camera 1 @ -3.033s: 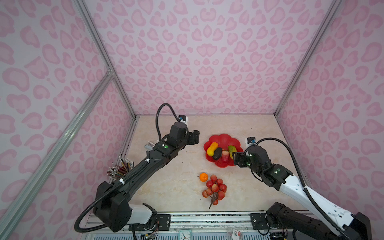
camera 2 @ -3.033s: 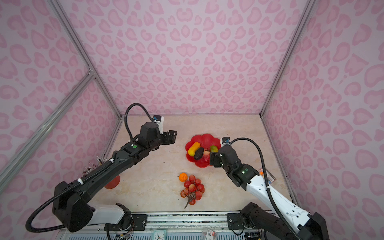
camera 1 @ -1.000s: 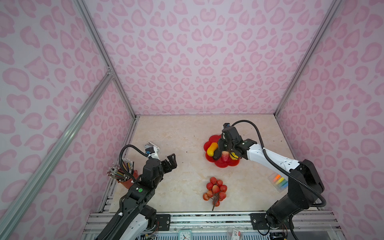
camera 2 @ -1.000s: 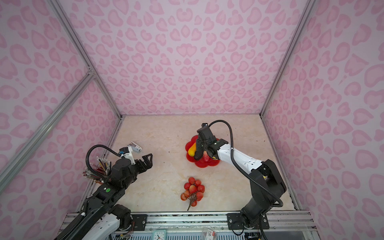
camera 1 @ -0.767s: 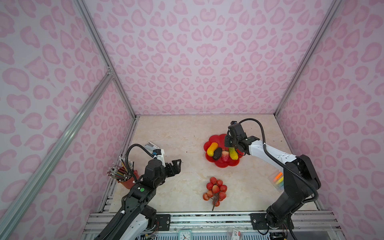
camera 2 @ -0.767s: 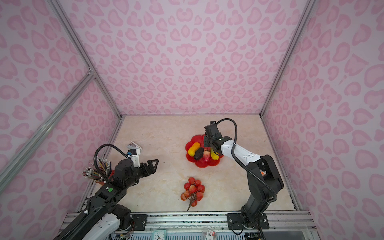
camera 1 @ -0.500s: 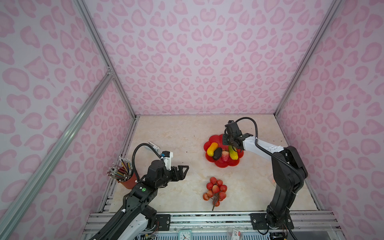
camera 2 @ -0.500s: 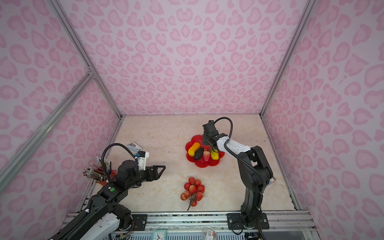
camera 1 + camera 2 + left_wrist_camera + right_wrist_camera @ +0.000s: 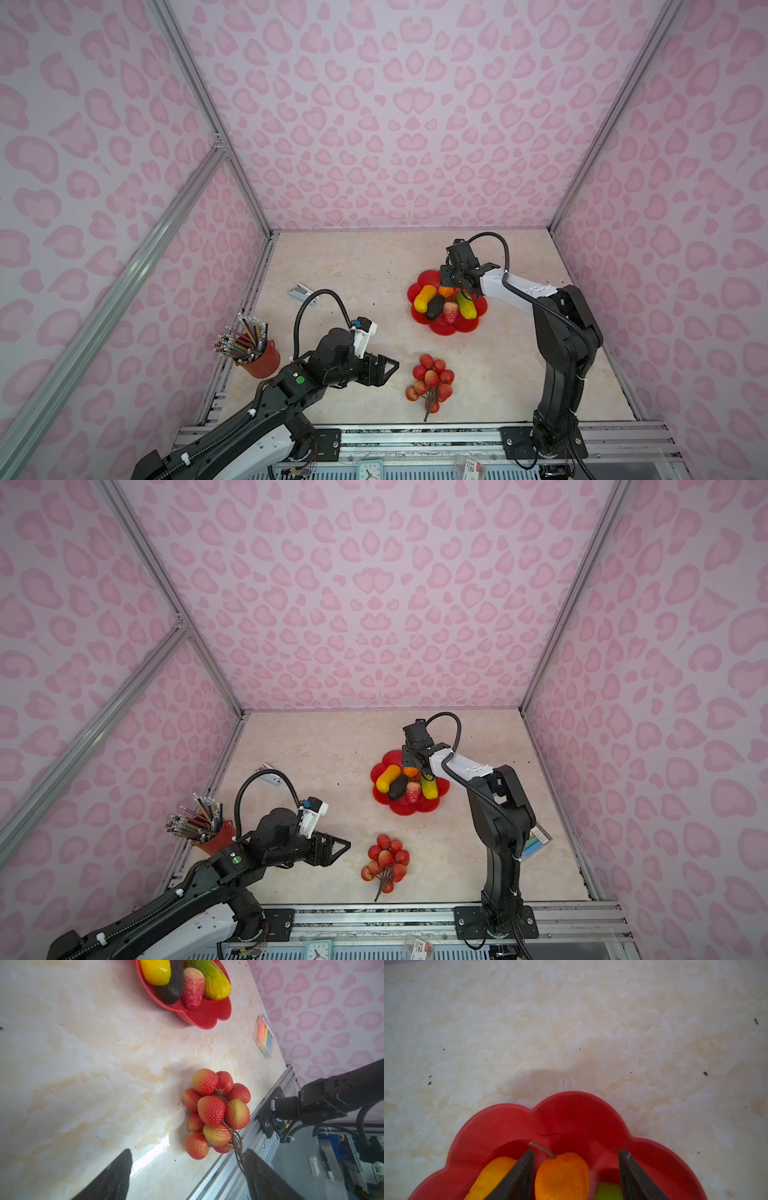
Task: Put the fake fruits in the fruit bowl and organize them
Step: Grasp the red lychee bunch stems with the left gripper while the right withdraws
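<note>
The red scalloped fruit bowl [image 9: 446,328] [image 9: 409,808] holds a yellow-orange mango [image 9: 424,298], a dark avocado [image 9: 435,307], a strawberry [image 9: 451,311] and a green-yellow mango [image 9: 466,305]. My right gripper [image 9: 453,286] [image 9: 576,1151] hangs open over the bowl's far side. The small orange [image 9: 562,1176] lies between its fingers, with a gap on one side. The bunch of red berries [image 9: 431,380] [image 9: 214,1109] lies on the table near the front edge. My left gripper [image 9: 384,370] [image 9: 188,1153] is open just left of it, holding nothing.
A red cup of coloured pencils [image 9: 257,359] stands at the front left. A small white object [image 9: 302,294] lies near the left wall. A flat coloured pack [image 9: 536,843] lies behind the right arm. The metal front rail [image 9: 415,432] runs just below the berries.
My right gripper is opening over the bowl, and the orange now sits loose between its fingers. My left arm has come down towards the berries.
</note>
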Robot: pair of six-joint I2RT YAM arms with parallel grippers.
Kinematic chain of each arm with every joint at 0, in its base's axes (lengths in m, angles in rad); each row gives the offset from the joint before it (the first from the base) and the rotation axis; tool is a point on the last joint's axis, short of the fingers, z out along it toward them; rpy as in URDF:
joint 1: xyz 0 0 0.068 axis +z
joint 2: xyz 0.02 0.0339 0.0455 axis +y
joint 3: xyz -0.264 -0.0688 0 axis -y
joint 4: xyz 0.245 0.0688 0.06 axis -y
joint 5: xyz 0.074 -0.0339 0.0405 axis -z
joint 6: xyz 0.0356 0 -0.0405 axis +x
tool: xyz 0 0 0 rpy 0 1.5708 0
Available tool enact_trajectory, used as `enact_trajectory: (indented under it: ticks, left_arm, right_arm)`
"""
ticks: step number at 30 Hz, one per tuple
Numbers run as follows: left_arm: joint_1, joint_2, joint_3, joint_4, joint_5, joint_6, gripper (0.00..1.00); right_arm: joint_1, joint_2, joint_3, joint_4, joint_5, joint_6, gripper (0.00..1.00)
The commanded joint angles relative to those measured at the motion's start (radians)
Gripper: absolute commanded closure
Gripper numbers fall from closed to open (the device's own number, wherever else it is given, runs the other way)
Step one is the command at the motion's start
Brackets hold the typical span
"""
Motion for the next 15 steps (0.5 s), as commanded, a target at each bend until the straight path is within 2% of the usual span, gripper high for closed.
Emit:
enact_trajectory:
  ticks: [1, 4, 7, 9, 15]
  left_arm:
    - [-0.041, 0.043, 0.040, -0.012, 0.004, 0.034, 0.16]
    - [-0.095, 0.095, 0.072, -0.017, -0.003, 0.048, 0.17]
    - [-0.157, 0.150, 0.097, -0.033, 0.000, 0.051, 0.19]
    - [-0.203, 0.183, 0.113, -0.050, 0.007, 0.053, 0.20]
    - [-0.334, 0.293, 0.164, -0.080, 0.030, 0.034, 0.27]
  right_arm:
    - [0.000, -0.070, -0.049, 0.027, 0.013, 0.031, 0.33]
    - [0.001, -0.192, -0.141, 0.098, 0.010, 0.055, 0.28]
    - [0.004, -0.334, -0.274, 0.194, -0.005, 0.067, 0.16]
    - [0.006, -0.424, -0.362, 0.243, -0.007, 0.074, 0.11]
    - [0.005, -0.608, -0.503, 0.216, 0.018, 0.095, 0.09]
